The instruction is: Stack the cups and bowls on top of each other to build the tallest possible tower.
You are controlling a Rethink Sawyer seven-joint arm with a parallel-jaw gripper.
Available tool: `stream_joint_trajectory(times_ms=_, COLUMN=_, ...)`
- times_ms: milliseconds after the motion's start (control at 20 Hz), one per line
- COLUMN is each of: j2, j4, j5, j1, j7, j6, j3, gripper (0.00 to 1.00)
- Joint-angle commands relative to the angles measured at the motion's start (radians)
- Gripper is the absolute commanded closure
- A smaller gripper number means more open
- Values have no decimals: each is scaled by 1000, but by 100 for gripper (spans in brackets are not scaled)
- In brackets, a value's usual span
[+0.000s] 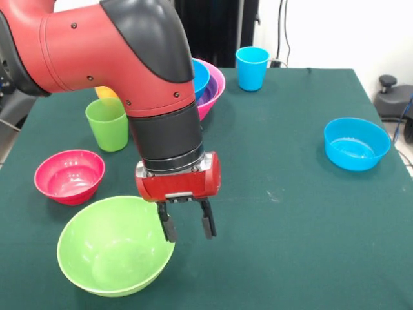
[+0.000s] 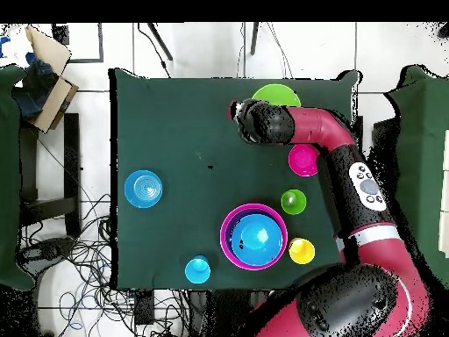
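One light, stiff, slippery light green bowl [image 1: 115, 253] sits under our spread, empty hand [image 1: 188, 227]; we judge its thin rim the grip point.

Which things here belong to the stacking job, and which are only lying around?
For the job: light green bowl, red-pink bowl, light blue bowl, nested pink bowl stack, green cup, blue cup, yellow cup, gripper.

Lying about: floor cables, cardboard box.
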Motion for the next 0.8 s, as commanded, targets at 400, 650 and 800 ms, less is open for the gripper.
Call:
stream_joint_trajectory(times_ms=400, j2=109, j4=-55, j5=-103, j1=-10, j7=-323, j6=28, j3=11, gripper=0)
stream_joint_trajectory(times_ms=650, j2=107, j4=-55, j5=-101, j1=-13, j7=-326, j6=37, j3=17, gripper=0)
stream_joint_trajectory(times_ms=800, j2=92, j4=-46, j5=-92, j1=-20, j7=-337, j6=55, j3=24, gripper=0)
